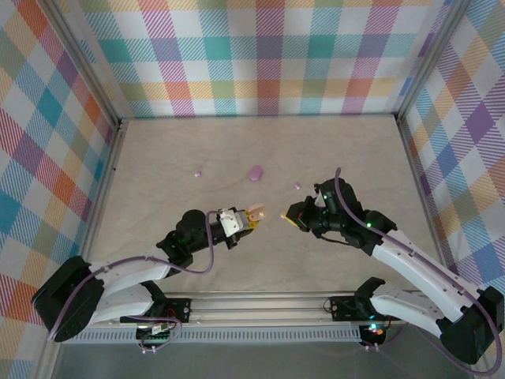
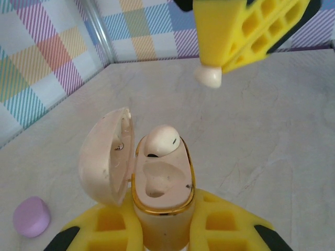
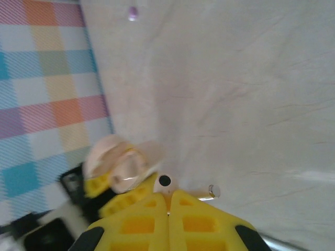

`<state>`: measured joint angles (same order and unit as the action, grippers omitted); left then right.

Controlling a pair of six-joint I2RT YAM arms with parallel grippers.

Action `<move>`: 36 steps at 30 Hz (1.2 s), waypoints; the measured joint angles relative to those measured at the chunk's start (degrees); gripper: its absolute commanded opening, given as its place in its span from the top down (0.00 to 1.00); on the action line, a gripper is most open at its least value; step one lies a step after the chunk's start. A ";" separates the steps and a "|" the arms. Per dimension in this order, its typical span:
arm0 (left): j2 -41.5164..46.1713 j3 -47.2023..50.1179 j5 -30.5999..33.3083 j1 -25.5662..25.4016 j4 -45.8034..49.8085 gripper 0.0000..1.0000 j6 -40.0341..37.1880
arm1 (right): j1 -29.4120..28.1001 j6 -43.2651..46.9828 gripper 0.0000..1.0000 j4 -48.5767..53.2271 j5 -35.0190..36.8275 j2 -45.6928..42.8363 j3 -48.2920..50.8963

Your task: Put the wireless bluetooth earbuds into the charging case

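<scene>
Far left on the desk, one purple earbud lies loose, well apart from both arms, not in play.

The left tool is clamped tight on the cream case. It grips the lower body so the mouth faces up toward the other arm. The lid is swung open to the left, out of the way. One cream earbud sits in the far socket; the near socket is empty. The case looks held up off the desk, probably to give the other arm a clear approach.

Behind it the purple case sits on the desk, looks closed, nothing touching it.

The right tool has its jaws pinched together on the second cream earbud. It holds the bud at the very fingertips so most of it sticks out for seating. The bud hangs near the open mouth, not touching.

Right of that, a second purple earbud lies on the desk near the right tool.

My read: the step is lining the bud up with the empty socket. The cream pair is half done and the purple pair not begun.
</scene>
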<state>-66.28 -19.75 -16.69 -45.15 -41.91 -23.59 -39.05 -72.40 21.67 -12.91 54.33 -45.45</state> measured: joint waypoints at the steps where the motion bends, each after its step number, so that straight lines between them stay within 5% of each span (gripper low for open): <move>1: -1.44 -0.13 0.42 -0.09 -1.57 1.00 0.61 | 0.00 -2.08 0.93 -1.53 -0.28 0.00 0.00; 15: -13.07 -5.77 1.38 -0.33 -16.83 1.00 6.75 | -0.31 -17.81 0.93 -17.84 -2.40 4.04 -0.09; 36: -14.82 -6.71 2.45 -0.90 -19.78 1.00 10.56 | -2.67 -25.88 0.92 -29.14 0.87 7.10 1.25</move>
<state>-81.10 -26.46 -14.24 -46.04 -61.69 -13.04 -41.71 -98.28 -7.46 -12.03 61.43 -44.21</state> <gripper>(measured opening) 0.156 0.077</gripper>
